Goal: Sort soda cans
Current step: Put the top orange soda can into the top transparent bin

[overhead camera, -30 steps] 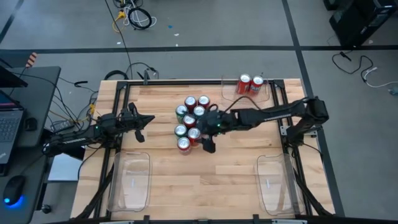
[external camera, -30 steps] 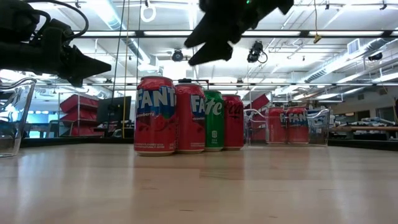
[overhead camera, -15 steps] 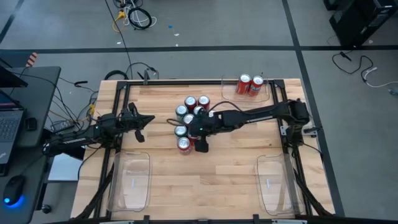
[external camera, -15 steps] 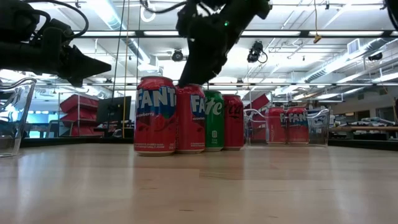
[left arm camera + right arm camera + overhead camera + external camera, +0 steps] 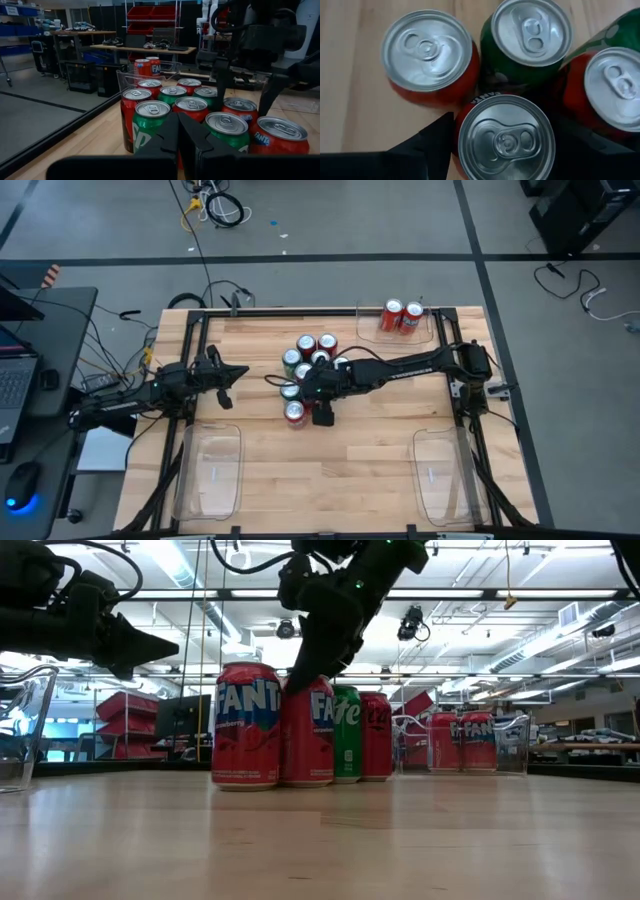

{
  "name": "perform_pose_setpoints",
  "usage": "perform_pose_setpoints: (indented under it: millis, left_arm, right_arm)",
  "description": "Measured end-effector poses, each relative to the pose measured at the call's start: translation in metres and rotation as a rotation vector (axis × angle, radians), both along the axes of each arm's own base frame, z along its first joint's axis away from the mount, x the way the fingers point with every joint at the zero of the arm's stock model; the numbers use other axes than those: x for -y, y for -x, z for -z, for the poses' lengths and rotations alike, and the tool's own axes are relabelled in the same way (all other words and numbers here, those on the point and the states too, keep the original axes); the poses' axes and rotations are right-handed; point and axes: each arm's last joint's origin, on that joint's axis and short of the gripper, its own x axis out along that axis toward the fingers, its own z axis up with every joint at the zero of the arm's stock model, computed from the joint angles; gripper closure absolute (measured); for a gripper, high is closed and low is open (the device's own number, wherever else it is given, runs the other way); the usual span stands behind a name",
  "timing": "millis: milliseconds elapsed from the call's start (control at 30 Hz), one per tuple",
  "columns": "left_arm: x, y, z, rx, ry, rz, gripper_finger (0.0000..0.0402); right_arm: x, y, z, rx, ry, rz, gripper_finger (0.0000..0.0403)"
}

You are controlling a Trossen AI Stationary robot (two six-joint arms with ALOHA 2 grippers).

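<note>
Right gripper (image 5: 318,402): reaches from the tabletop's right edge to the cluster in the middle, pointing down over a red can (image 5: 502,140); its dark fingers (image 5: 427,142) are spread and straddle that can, one on each side. Whether they press on it cannot be told.
Red can between the fingers: at the near side of the cluster, upright, top showing in the right wrist view; the low view shows it as the second can (image 5: 312,730) from the front, with the gripper coming down onto it.
Cluster of soda cans (image 5: 305,370): red and green cans standing packed together at the middle of the tabletop, slightly toward the far edge.
Sorted cans (image 5: 402,316): two red cans in a clear bin (image 5: 432,330) at the far right corner.
Empty-looking bins: one clear bin (image 5: 210,470) at the near left corner, another (image 5: 440,475) at the near right.
Left gripper (image 5: 232,372): hovers near the left edge, fingers pressed together, holding nothing.
Hard to see: the arm covers part of the cluster from above, so the can count is uncertain.
</note>
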Motion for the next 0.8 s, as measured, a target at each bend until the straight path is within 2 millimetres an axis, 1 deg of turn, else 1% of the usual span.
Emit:
perform_pose_setpoints:
  millis: [133,233,400,467,633,700,800]
  left_arm:
    - [0.000,0.000,0.000,-0.001,0.001,0.000,0.0394]
    - [0.000,0.000,0.000,-0.002,0.001,0.000,0.0394]
    - [0.000,0.000,0.000,-0.003,0.001,0.000,0.0394]
    - [0.000,0.000,0.000,-0.003,0.001,0.000,0.0394]
    - [0.000,0.000,0.000,-0.004,0.001,0.000,0.0394]
    - [0.000,0.000,0.000,-0.005,0.001,0.000,0.0394]
    - [0.000,0.000,0.000,-0.003,0.001,0.000,0.0394]
  right_arm:
    - [-0.005,0.007,-0.008,-0.008,-0.046,-0.007,0.0142]
    - [-0.009,0.013,-0.018,-0.002,-0.081,-0.006,0.0142]
    - [-0.016,0.027,-0.053,0.089,-0.101,-0.004,0.0142]
    - [-0.018,0.033,-0.063,0.107,-0.109,0.007,0.0142]
    - [-0.021,0.061,-0.092,0.104,-0.075,0.065,0.0142]
    - [-0.019,0.075,-0.100,0.071,-0.043,0.124,0.0142]
    - [-0.010,0.097,-0.107,-0.011,0.046,0.251,0.0142]
